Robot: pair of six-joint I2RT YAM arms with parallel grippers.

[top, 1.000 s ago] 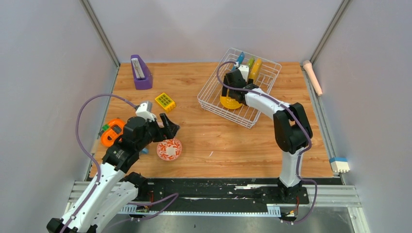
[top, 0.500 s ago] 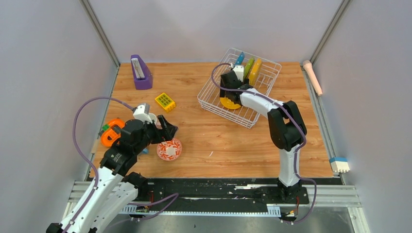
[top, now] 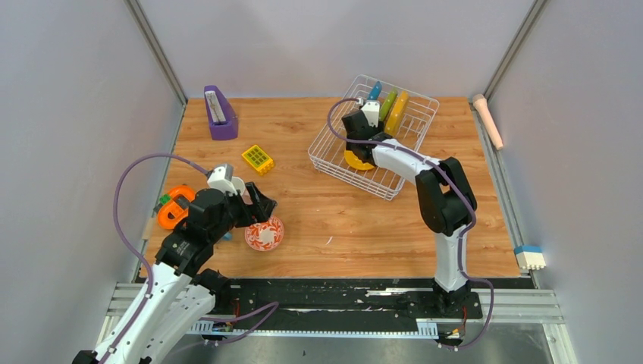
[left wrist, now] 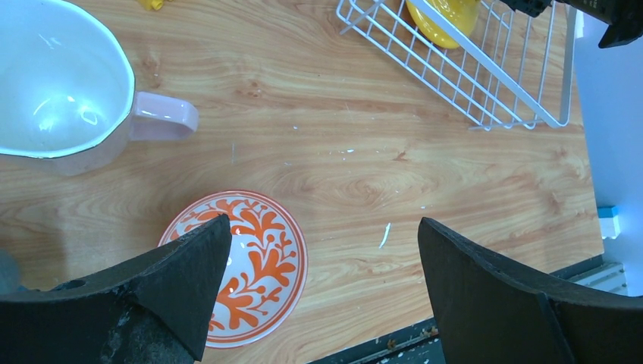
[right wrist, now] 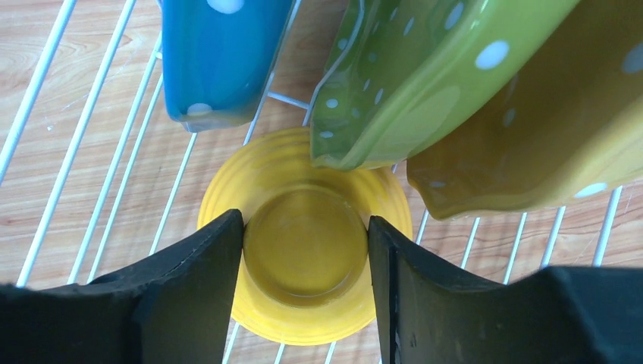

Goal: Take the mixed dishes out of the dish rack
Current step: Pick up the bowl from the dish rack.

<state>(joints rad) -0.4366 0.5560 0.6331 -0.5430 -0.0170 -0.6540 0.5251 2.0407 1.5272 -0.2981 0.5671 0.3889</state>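
The white wire dish rack (top: 394, 173) stands at the back right. It holds blue (top: 375, 91), green (top: 390, 101) and yellow (top: 399, 108) dotted plates upright, and a plain yellow bowl (top: 356, 161) lying base up. My right gripper (top: 356, 146) reaches down into the rack. In the right wrist view its fingers (right wrist: 189, 296) press both sides of the yellow bowl's (right wrist: 303, 318) raised base ring. My left gripper (left wrist: 324, 221) is open and empty above the red-and-white bowl (left wrist: 258, 258), which rests on the table (top: 265, 233). A pinkish cup (left wrist: 61, 91) stands beside it.
A purple wedge holder (top: 220, 114) is at the back left. A yellow grid block (top: 258, 158) lies mid-left and an orange round gadget (top: 176, 206) by the left arm. A pink stick (top: 487, 120) and a blue-white block (top: 530, 257) lie off the right table edge.
My right gripper has shifted left over the yellow bowl inside the rack. My left arm has moved slightly to the front and left. The bowls have not moved.
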